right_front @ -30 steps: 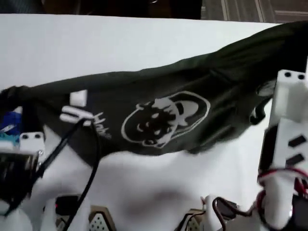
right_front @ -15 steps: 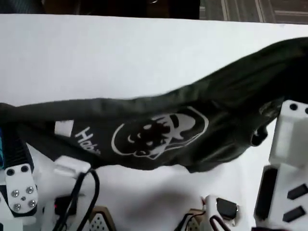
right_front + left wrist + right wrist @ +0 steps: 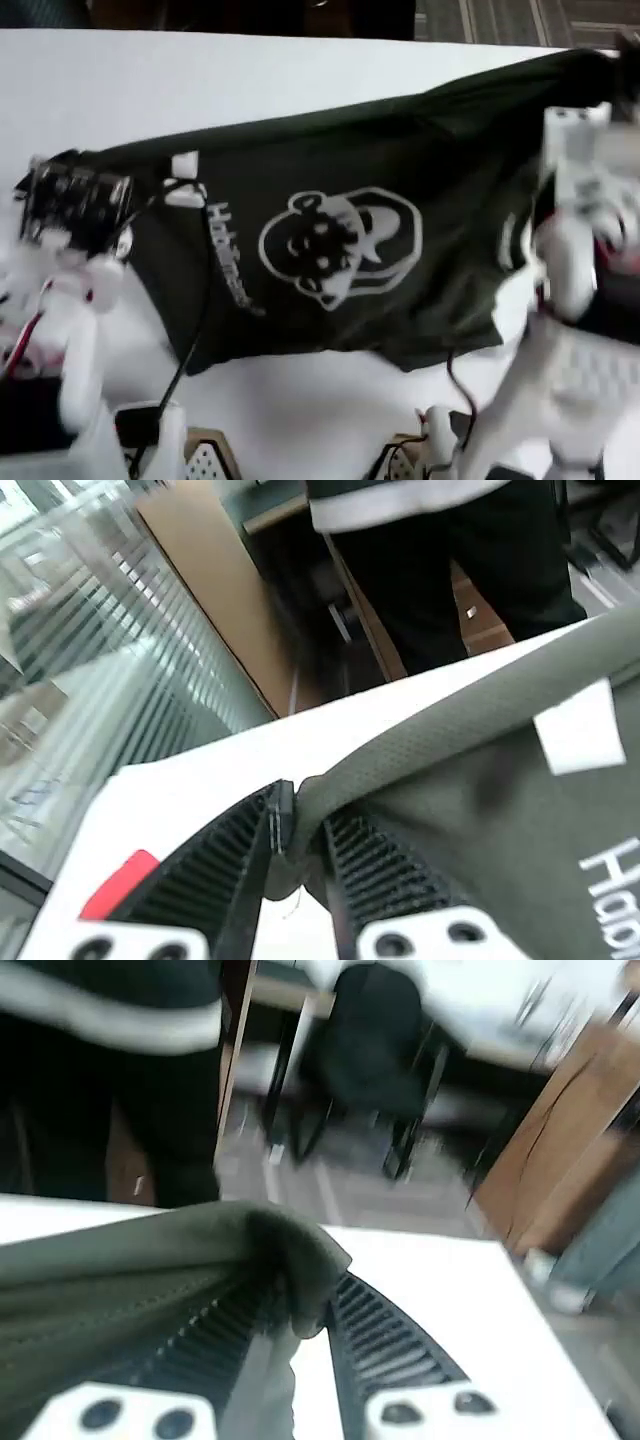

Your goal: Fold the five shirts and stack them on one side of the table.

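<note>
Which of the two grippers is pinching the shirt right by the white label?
The left gripper: the white label sits on the shirt close to its grip. The right gripper pinches a bunched, plain edge.

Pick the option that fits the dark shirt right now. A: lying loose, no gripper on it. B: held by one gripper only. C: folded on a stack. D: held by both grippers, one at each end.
D: the left gripper and the right gripper are each shut on an edge of the shirt, which spreads between them.
</note>
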Action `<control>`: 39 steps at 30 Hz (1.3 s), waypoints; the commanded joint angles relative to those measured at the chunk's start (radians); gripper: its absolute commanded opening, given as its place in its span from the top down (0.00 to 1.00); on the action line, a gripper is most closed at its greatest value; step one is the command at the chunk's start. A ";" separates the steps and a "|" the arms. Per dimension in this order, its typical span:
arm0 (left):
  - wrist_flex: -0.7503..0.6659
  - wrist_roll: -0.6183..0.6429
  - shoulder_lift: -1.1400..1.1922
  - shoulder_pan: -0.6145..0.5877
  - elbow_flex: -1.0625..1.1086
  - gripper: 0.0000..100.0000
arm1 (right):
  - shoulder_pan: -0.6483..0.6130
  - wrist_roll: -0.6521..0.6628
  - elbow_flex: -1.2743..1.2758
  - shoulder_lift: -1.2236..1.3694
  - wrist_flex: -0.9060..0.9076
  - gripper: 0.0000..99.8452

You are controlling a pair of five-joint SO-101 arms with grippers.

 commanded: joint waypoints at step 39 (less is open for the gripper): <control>0.560 -0.003 1.254 0.141 -0.814 0.97 | -0.168 0.055 -0.703 0.972 0.499 0.98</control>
